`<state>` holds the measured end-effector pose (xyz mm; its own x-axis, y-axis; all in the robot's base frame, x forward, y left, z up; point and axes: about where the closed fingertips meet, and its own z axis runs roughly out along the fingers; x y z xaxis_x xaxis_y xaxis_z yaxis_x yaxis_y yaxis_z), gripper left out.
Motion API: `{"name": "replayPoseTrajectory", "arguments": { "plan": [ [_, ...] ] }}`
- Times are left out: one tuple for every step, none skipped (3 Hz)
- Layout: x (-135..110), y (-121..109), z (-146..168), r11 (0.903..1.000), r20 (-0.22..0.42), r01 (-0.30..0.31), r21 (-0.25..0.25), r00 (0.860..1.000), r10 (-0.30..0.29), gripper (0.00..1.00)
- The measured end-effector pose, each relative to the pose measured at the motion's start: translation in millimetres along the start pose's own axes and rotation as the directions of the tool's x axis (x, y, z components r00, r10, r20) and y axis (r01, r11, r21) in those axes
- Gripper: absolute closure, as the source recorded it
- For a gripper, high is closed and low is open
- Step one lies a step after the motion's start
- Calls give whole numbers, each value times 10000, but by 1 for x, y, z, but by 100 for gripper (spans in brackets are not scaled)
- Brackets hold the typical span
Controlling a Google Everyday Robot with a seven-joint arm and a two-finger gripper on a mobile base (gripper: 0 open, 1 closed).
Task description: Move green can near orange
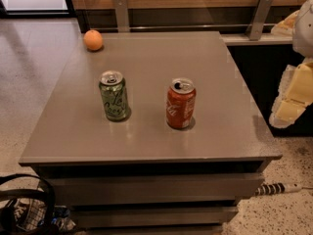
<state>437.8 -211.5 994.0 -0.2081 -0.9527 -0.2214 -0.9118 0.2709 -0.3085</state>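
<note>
The green can [113,96] stands upright on the grey table [161,141], left of centre, with its silver top open. The orange [93,39] lies at the table's far left corner, well behind the can. My gripper [289,106] hangs off the table's right side, at the right edge of the view, level with the cans and far from the green can. It holds nothing that I can see.
A red-orange soda can [180,104] stands upright to the right of the green can, about a can's height away. A wooden wall with metal brackets [121,12] runs behind the table. A black bag strap [29,199] lies on the floor at the front left.
</note>
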Motion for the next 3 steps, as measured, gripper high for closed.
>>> {"name": "replayPoseTrajectory", "arguments": {
  "plan": [
    [-1, 0, 0, 10000, 12, 4, 14, 10000, -4, 0],
    [-27, 0, 11, 9999, 770, -148, -83, 9969, 154, 0],
    [-50, 1, 19, 9991, 1579, -391, -174, 9866, 413, 0]
  ]
}}
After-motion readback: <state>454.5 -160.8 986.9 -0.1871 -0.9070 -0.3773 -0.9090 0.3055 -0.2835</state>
